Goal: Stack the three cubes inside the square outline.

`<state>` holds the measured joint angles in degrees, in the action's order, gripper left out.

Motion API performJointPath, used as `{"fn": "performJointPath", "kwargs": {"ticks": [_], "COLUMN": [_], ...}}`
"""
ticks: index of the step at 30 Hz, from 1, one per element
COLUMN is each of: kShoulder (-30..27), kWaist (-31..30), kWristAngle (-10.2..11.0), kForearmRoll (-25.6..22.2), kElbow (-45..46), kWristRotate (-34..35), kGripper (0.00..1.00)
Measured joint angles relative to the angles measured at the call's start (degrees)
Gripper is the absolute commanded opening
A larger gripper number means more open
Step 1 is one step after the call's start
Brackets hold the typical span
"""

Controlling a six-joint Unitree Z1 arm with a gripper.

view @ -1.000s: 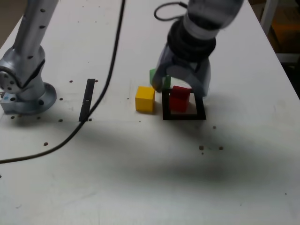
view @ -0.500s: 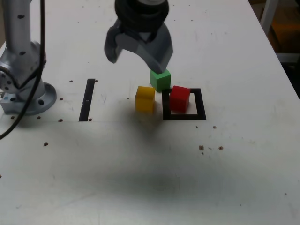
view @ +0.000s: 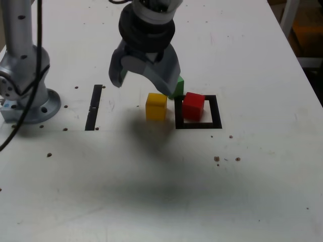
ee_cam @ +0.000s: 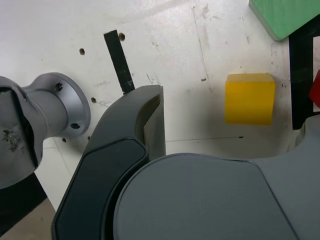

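One red cube (view: 193,107) inside the square outline (view: 199,125); claw (view: 141,86) open, above yellow cube (view: 156,107).

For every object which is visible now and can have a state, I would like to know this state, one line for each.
Grey two-jawed end effector: open, holding nothing, above the table.
Red cube: resting inside the square outline, nothing stacked on it.
Yellow cube: on the table, outside the outline, not held.
Green cube: outside the outline, partly hidden, not held.
Black square tape outline: flat, containing only the red cube.
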<state>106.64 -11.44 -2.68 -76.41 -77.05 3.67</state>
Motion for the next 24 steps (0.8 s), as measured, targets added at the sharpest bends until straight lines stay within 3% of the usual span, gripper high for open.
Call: {"fn": "performJointPath", "kwargs": {"ticks": [6,10,24], "kShoulder": [1.5,2.4,5.6], "kWaist": [1.5,2.7,4.1], "kWristAngle": [-2.4,-2.8,-3.1], "kForearmRoll": [5.0,8.3,10.2], "kElbow": [3.0,4.0,6.1], "kWristRotate": [-0.8,-2.0,-3.7], "kGripper": [0.96,0.96,0.93]}}
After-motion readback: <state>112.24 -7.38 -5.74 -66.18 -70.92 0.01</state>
